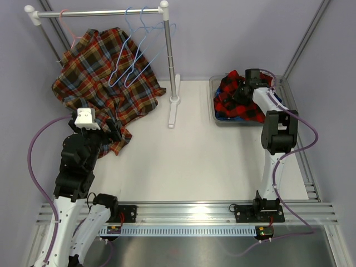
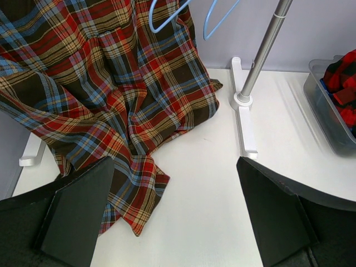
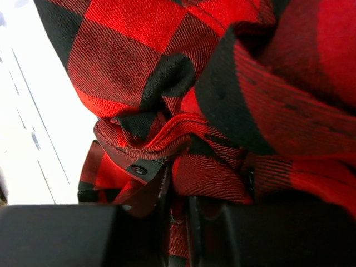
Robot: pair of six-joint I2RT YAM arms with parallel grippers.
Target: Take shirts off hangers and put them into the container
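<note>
- Left fingers are spread wide, high over the table, just beside the brown shirt.
- That shirt hangs on the pink hanger, hem pooled on the table. It looks soft, light and limp, best pinched at collar or shoulder.
- Right fingers are nearly together in the container, with red shirt folds between; I cannot tell if they grip.
- White smooth table, walls close.

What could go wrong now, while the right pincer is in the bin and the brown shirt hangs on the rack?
1. Cloth of the red-and-black shirt sits between the nearly closed fingers of the right pincer; lifting away may drag the shirt out of the container.
2. The two blue hangers hang across the brown shirt; a pull by the open left pincer may snag them or tip the rack.
</note>
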